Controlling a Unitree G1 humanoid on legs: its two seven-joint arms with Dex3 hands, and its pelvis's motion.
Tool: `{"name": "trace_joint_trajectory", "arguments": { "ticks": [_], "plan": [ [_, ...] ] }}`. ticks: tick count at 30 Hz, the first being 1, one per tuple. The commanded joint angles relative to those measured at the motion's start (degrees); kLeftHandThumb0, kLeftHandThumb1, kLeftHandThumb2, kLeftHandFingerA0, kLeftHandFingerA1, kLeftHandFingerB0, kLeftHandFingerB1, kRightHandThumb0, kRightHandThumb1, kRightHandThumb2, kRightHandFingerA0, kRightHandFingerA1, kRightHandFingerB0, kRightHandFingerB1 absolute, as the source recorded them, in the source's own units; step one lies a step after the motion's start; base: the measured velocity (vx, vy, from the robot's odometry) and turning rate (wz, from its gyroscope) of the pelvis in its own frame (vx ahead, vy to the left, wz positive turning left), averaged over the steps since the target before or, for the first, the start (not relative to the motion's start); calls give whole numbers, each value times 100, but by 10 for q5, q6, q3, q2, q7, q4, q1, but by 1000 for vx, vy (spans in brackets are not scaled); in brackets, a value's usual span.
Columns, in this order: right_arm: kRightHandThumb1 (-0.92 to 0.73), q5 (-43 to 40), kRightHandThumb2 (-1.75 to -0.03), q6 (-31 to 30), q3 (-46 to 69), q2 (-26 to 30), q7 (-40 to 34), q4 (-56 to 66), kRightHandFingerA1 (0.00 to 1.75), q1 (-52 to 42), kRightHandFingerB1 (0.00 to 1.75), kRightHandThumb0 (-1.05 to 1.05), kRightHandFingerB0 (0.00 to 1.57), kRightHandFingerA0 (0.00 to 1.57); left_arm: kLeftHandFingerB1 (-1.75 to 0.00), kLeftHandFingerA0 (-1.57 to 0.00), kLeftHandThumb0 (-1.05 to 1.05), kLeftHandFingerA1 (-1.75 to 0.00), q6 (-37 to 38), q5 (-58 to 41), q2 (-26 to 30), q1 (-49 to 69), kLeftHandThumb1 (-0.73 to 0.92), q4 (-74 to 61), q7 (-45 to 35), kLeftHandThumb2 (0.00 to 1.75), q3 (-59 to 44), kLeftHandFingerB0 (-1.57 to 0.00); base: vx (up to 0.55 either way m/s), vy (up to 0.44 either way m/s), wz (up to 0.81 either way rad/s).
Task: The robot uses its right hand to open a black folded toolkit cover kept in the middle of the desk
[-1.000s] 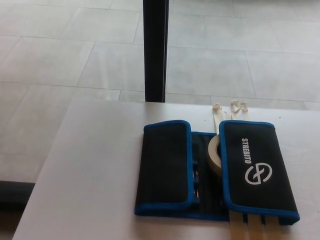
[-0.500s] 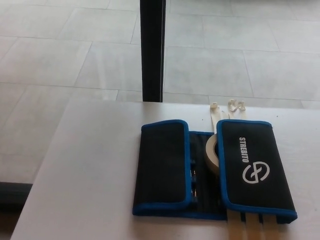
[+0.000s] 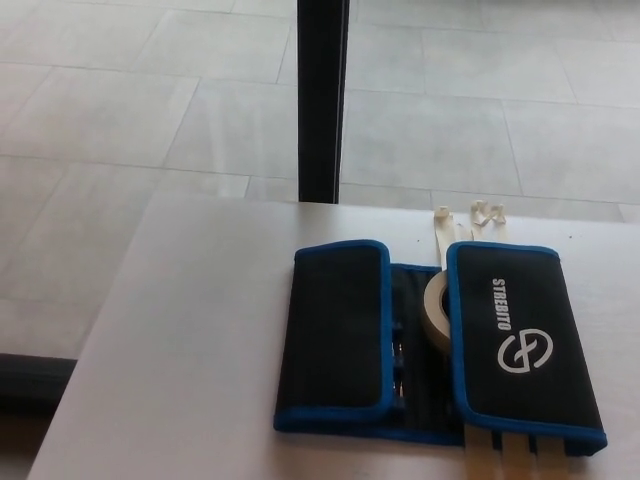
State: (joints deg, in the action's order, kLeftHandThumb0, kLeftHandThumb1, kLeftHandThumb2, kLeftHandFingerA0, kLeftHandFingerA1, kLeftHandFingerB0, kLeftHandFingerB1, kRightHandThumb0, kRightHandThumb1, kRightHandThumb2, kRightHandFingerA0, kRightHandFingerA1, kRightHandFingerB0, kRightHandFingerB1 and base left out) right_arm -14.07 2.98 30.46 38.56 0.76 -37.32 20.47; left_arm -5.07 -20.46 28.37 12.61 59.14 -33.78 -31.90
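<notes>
Lying near the far edge of the pale surface (image 3: 200, 340), the black toolkit cover (image 3: 430, 340) is seen folded, both blue-edged flaps closed over a tape roll (image 3: 437, 310). Neither hand is shown, so their state cannot be told; the opening step is judged not yet begun. The right flap (image 3: 520, 340) must be reached next, before the dark post (image 3: 322, 100) beyond.

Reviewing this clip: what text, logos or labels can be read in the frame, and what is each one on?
"STREBITO", white capitals running lengthwise down the right flap of the black toolkit cover.
A white round logo mark, not letters, sits below that word on the same flap.
No other text shows; the tape roll and cream straps bear no readable print.
</notes>
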Motion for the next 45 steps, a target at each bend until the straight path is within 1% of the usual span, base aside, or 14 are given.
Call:
{"name": "trace_joint_trajectory", "arguments": {
  "ticks": [1, 13, 20, 21, 25, 26, 27, 30, 31, 32, 35, 40, 41, 45],
  "plan": [
    [-62, 86, -107, 12, -175, -28, 85, 310, 35, -88, 23, -103, 7, 0, -36, -2, -88, -48, -4, -13, 0, -6, 59, 10, 0, 100, -7, -10, 0, 0, 0],
    [-59, 199, -99, 39, -375, -35, 117, 411, 29, -131, 29, -94, 5, 4, -28, 0, -90, -47, 19, 3, -3, -5, 61, -1, 3, 102, 8, -10, 0, 0, 0],
    [-58, 226, -97, 17, -450, -19, 136, 399, 34, -125, 29, -94, 5, 4, -31, -4, -85, -51, 22, 3, -5, -2, 78, -8, 3, 64, 9, -7, 0, 0, 0],
    [-57, 239, -98, 29, -475, -20, 147, 378, 33, -121, 31, -93, 4, 3, -36, -5, -86, -55, 21, 7, -4, -2, 61, -11, 10, 98, 12, -6, 0, 0, 0],
    [-54, 266, -95, 26, -504, -11, 145, 369, 38, -112, 34, -88, 8, 2, -31, -3, -93, -43, 26, 4, -8, -7, 65, -11, 12, 102, 9, -10, 0, 0, 0],
    [-65, 274, -60, 32, -508, -11, 140, 364, 50, -112, 32, -81, 10, 1, -31, -3, -92, -47, 24, 8, -7, -9, 65, -9, 15, 103, 12, -9, 0, 0, 0],
    [-35, 288, -96, 37, -521, -11, 138, 350, 56, -106, 50, -38, 0, 5, -33, -4, -85, -51, 16, 8, -4, -13, 61, -6, 12, 101, 15, -8, 0, 0, 0],
    [-48, 304, -84, 30, -535, -7, 139, 344, 57, -97, 46, -67, 16, 11, -30, -3, -93, -44, 22, 7, -4, -21, 65, 8, 13, 102, 14, -10, 0, 0, 0],
    [-48, 307, -84, 27, -538, -7, 140, 343, 57, -94, 46, -66, 16, 11, -33, -3, -87, -52, 25, 12, -5, -15, 79, -3, 17, 64, 19, -10, 0, 0, 0],
    [-48, 310, -84, 30, -540, -9, 137, 336, 58, -90, 47, -65, 15, 10, -32, -2, -94, -39, 30, 9, -6, -13, 64, -7, 12, 103, 17, -10, 0, 0, 0],
    [-49, 315, -85, 37, -544, -14, 132, 320, 59, -80, 48, -65, 16, 10, -35, -8, -93, -55, 25, 13, -5, -13, 72, -7, 20, 70, 23, -8, 0, 0, 0],
    [-49, 332, -82, 43, -538, -24, 111, 299, 62, -63, 49, -60, 22, 16, -31, -1, -88, -48, 17, -7, -10, -16, 62, -1, 9, 101, 5, -10, 0, 0, 0],
    [-63, 339, -59, 48, -537, -26, 105, 293, 62, -59, 40, -56, 27, 14, -51, -3, -41, -54, 21, 2, -9, -16, 36, -3, 21, 101, 11, 0, 0, 0, 0],
    [-63, 373, -60, 69, -538, -28, 84, 281, 62, -49, 40, -55, 27, 16, -38, -1, -82, -55, 27, -10, -11, -20, 57, 0, 14, 101, 2, -2, 0, 0, 0]
  ]
}}
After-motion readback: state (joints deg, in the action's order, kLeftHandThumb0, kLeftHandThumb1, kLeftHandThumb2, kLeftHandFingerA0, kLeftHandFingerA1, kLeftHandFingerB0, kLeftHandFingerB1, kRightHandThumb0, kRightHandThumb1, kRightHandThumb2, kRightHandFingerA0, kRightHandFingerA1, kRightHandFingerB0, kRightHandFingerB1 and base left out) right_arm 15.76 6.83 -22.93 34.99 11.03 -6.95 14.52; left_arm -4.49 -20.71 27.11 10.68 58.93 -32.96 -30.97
